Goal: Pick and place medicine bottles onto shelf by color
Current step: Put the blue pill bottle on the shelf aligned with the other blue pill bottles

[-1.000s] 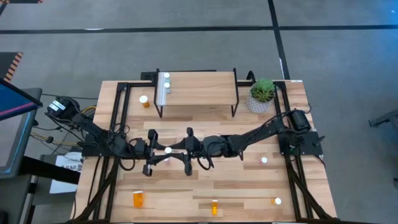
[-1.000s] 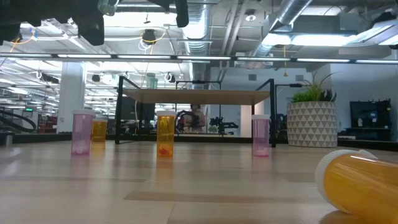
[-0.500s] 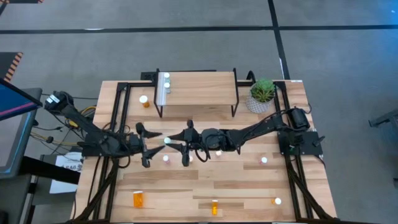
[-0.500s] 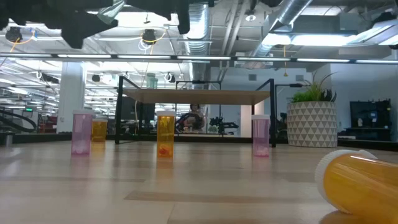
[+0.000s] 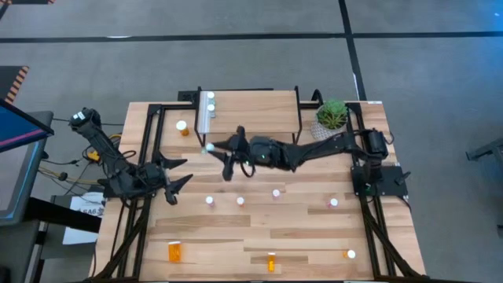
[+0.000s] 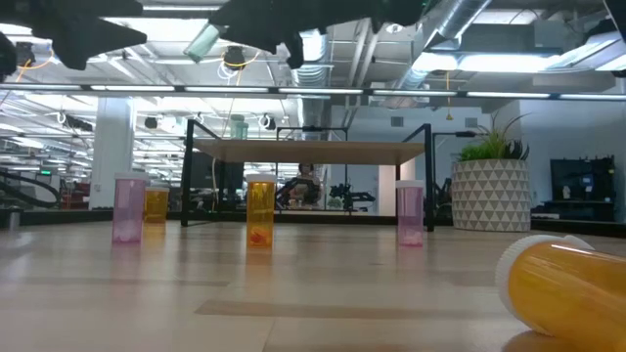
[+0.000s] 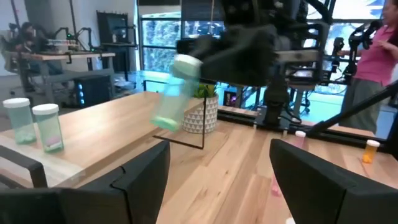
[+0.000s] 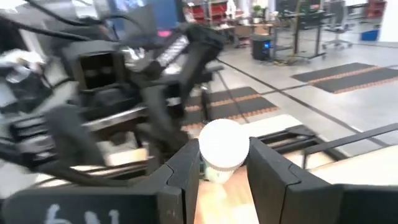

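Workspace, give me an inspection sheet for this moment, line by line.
Surface: wooden tabletop, light planks.
Job's things: shelf at the far edge, two bottles at its left end; pale green bottle held in the air; pink and orange bottles upright on the table; large orange bottle on its side.
Clutter: potted plant beside the shelf.
Grippers: right gripper shut on the pale green bottle, near the shelf's front left corner; left gripper open, empty, near the left edge.
Cables: bundle off the table's left side.
Surroundings: person in pink beyond the table.
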You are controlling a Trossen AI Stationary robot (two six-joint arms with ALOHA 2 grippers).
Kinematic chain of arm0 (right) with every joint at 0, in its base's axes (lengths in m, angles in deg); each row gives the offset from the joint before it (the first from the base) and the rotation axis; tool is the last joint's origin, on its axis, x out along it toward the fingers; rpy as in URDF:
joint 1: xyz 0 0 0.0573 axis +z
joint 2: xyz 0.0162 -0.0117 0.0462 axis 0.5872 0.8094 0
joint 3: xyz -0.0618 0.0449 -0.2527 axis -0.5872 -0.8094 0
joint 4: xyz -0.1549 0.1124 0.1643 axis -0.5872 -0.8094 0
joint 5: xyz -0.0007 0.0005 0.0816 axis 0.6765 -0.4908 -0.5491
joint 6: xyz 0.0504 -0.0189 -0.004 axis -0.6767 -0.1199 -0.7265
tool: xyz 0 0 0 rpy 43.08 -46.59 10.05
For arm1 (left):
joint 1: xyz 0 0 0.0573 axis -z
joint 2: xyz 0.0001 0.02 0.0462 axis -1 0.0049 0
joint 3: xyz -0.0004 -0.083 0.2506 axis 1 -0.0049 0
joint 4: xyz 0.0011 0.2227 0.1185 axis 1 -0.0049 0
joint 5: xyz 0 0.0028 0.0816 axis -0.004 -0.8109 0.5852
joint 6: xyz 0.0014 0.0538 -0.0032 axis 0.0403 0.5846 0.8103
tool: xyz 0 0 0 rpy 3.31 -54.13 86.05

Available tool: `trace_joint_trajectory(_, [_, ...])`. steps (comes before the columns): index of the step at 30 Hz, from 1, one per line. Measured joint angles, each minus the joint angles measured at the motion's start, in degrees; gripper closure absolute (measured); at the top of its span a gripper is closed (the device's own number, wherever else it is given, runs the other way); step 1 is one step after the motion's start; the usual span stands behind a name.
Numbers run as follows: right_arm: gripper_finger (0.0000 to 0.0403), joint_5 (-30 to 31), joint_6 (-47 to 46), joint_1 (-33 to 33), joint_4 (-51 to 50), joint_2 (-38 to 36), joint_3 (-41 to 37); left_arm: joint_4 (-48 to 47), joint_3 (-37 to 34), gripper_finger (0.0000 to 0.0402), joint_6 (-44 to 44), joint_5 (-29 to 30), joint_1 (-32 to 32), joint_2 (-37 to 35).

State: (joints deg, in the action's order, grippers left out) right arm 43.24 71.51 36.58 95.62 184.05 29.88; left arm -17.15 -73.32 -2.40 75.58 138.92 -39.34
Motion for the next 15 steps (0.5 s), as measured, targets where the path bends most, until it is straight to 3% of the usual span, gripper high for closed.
trace_joint_trajectory(8, [0.0273,0.0,3.0,-5.6,-21.7,0.0,12.0,-0.4,0.0,0.0136,-0.1,0.1,0.1,0.0])
trace_joint_trajectory(15, [0.0272,-1.0,2.6,-9.0,-29.9,0.0,13.3,-0.4,0.0,0.0136,0.2,1.6,0.1,0.0])
